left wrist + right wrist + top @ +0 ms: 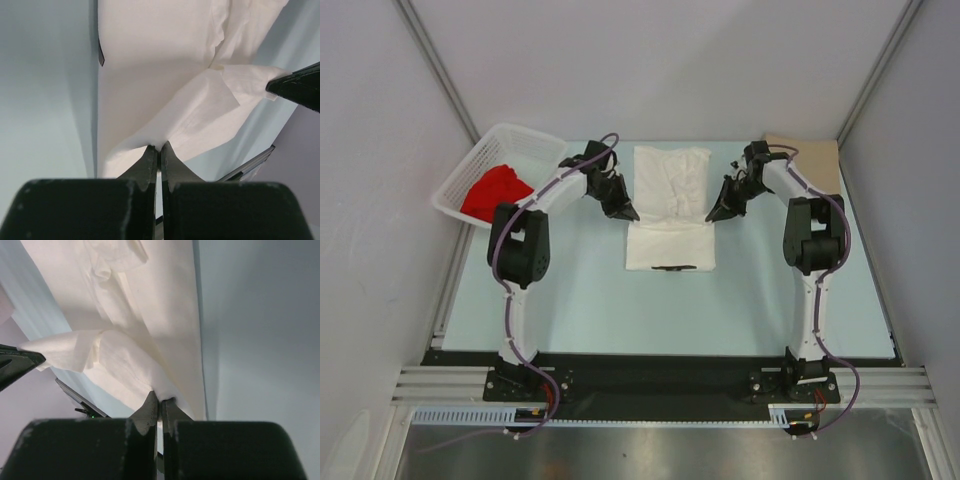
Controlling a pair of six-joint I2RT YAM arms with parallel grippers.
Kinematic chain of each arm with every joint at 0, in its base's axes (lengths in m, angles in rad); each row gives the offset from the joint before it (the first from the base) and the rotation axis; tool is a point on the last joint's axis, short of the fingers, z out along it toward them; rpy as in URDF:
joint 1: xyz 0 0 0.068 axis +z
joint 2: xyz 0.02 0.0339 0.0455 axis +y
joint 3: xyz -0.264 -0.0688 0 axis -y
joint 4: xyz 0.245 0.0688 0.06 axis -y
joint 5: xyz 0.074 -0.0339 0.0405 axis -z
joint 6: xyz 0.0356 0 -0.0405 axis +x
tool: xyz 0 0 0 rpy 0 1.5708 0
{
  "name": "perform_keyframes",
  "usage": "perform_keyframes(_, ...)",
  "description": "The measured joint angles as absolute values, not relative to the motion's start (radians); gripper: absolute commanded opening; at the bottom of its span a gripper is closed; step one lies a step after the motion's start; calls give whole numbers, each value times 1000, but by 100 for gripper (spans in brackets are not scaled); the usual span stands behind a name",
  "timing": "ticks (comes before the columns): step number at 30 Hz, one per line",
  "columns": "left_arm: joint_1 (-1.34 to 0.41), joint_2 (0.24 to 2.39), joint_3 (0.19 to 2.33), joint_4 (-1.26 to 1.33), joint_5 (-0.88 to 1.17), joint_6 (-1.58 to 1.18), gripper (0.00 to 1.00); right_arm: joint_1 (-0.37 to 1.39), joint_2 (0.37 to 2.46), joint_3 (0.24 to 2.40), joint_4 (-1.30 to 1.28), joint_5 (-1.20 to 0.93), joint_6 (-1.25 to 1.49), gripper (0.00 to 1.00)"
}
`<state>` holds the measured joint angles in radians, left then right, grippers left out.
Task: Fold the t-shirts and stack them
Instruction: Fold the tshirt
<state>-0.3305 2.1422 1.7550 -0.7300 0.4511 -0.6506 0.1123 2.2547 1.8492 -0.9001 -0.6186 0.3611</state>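
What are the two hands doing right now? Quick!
Left hand: closed, pinching the white shirt at its edge.
Right hand: closed, pinching the same shirt's other side.

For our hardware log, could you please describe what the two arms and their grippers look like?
Both arms, the left arm and the right arm, have white link tubes, bulky black joint housings and black base plates. A purple cable runs along each from base to wrist. The left gripper and right gripper are matte black, with fingers tapering to thin tips.
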Motion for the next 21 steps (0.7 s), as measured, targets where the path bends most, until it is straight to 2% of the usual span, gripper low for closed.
perform_keyframes(3,-327,2164,1765,-726,457,-653,0,109,2270,1863,-911,-621,361,2)
perform_keyframes(4,-326,2169,1765,-727,457,-653,1,108,2273,1863,-914,-622,361,5)
perform_keyframes(5,-326,2175,1765,-727,456,-654,2,107,2275,1863,-917,-623,361,15)
perform_keyframes(6,-326,2180,1765,-727,456,-654,7,107,2278,1863,-920,-625,363,18)
perform_keyframes(7,-326,2183,1765,-727,456,-654,14,106,2281,1864,-921,-625,360,20)
perform_keyframes(9,-325,2185,1765,-726,455,-655,22,105,2283,1864,-926,-623,360,32)
perform_keyframes(10,-324,2185,1766,-726,450,-654,34,104,2283,1866,-931,-616,359,37)
perform_keyframes(11,-324,2185,1769,-728,442,-650,43,104,2283,1872,-937,-607,355,46)
perform_keyframes(13,-324,2185,1777,-735,408,-645,63,101,2283,1900,-963,-569,347,55)
perform_keyframes(14,-324,2179,1779,-738,381,-637,65,101,2283,1919,-980,-538,340,62)
perform_keyframes(15,-324,2171,1779,-746,352,-630,65,102,2281,1937,-993,-510,336,63)
perform_keyframes(16,-327,2157,1778,-754,320,-623,60,107,2277,1950,-1004,-479,327,64)
perform_keyframes(17,-332,2135,1768,-753,290,-613,54,110,2269,1954,-1013,-450,321,64)
perform_keyframes(18,-333,2096,1752,-755,266,-598,42,115,2255,1954,-1026,-424,316,63)
perform_keyframes(19,-338,2073,1740,-751,260,-593,38,127,2233,1943,-1032,-400,312,61)
perform_keyframes(21,-355,1986,1678,-718,270,-577,32,162,2180,1906,-1034,-361,312,49)
